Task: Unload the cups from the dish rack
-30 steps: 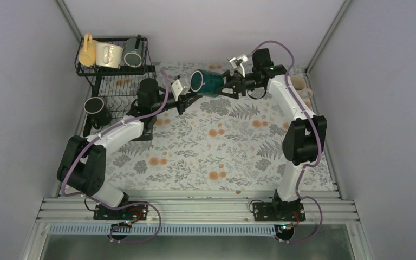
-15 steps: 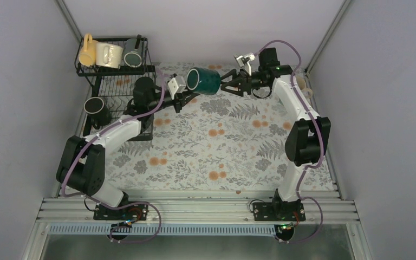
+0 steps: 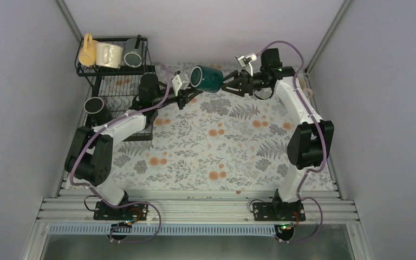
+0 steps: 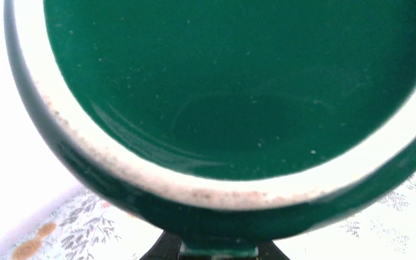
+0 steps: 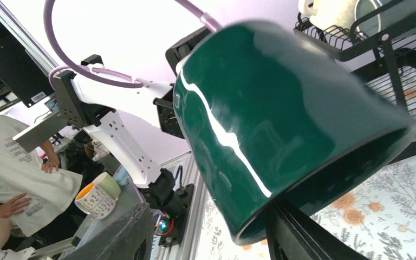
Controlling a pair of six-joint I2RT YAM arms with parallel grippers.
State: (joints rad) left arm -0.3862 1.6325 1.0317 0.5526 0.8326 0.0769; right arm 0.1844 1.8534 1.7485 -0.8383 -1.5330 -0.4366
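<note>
A floral cloth (image 3: 222, 146) covers the table beneath both arms, with pale lilac walls (image 3: 206, 27) around it and a metal rail (image 3: 195, 208) at the near edge. The dish rack (image 3: 116, 89) stands just left of the left gripper (image 3: 192, 92) and well apart from the right gripper (image 3: 226, 82). Between the two grippers, above the cloth, the dark green mug (image 3: 207, 78) hangs on its side, base toward the left gripper and mouth toward the right one. The left gripper is clenched on the mug at its lower edge. Its wrist view looks straight at the green underside and pale speckled foot ring, and the frame edge cuts off which part it pinches. The right gripper is spread wide, its fingers on either side of the wall at the mug's mouth. One finger lies close to the wall and the other stands clear of it, and I cannot tell whether either touches. On the rack's raised shelf, left of both grippers, sit a yellow mug (image 3: 87, 50), a cream mug (image 3: 109, 54) and a dark grey mug (image 3: 132, 54). A black mug (image 3: 96, 108) sits at the left edge of the lower level. A beige mug (image 3: 305, 84) is mostly hidden behind the right arm. Past the table, the right wrist view shows a person (image 5: 16, 162) in a white shirt and a small patterned cup (image 5: 98, 196).
</note>
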